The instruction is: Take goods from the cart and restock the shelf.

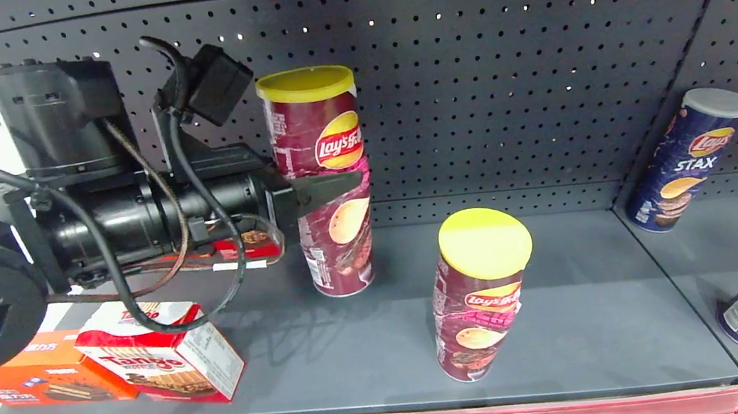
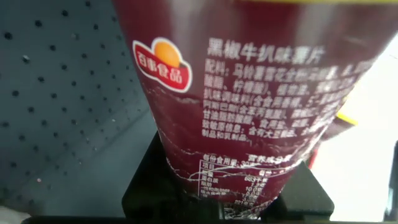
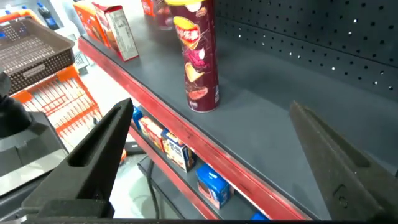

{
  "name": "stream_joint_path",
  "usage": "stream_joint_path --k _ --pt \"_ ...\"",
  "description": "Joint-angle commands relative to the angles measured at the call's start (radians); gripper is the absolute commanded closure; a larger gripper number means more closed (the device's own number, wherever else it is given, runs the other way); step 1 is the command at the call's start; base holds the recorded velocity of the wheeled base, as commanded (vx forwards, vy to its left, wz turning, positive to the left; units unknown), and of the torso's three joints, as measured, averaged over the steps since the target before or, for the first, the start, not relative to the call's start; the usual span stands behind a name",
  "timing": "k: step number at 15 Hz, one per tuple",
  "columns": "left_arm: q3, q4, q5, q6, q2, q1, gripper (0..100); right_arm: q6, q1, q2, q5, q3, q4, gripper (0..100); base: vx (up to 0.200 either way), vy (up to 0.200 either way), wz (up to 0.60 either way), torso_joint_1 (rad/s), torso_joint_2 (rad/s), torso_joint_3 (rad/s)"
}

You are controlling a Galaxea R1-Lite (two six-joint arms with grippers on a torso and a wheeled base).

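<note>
The left hand (image 1: 332,187) pinched the far upright chip can (image 1: 316,136) on the shelf (image 1: 596,306); the right hand (image 3: 210,111) was spread

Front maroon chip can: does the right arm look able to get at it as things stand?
Probably yes. The right gripper is open and faces the front can, which stands alone on the shelf near its edge, with nothing between.

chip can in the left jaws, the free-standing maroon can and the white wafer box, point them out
held chip can (image 1: 320,140), head view, upper label
free-standing can (image 1: 482,312), head view, side wall
white wafer box (image 1: 160,356), head view, broad face
</note>
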Motion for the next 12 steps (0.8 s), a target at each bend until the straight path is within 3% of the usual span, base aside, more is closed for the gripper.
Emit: stream_joint_path --k 1,6,9,12 --pt "-0.085 -0.001 0.001 0.008 0.105 0.0 100 0.0 0.0 0.005 -0.002 0.006 0.003 0 0.0 0.0 0.0 0.0 0.0 0.0" --pt "-0.235 -0.01 -0.022 0.009 0.265 0.0 100 -0.005 -0.02 0.013 -0.071 0.006 0.087 0 0.0 0.0 0.0 0.0 0.0 0.0" --pt "-0.275 -0.012 -0.037 0.011 0.324 0.0 100 -0.003 -0.02 0.008 -0.083 0.004 0.112 0 0.0 0.0 0.0 0.0 0.0 0.0" --pt "-0.332 -0.07 -0.105 0.016 0.42 0.0 100 -0.003 -0.021 0.007 -0.083 -0.005 0.112 0 0.0 0.0 0.0 0.0 0.0 0.0"
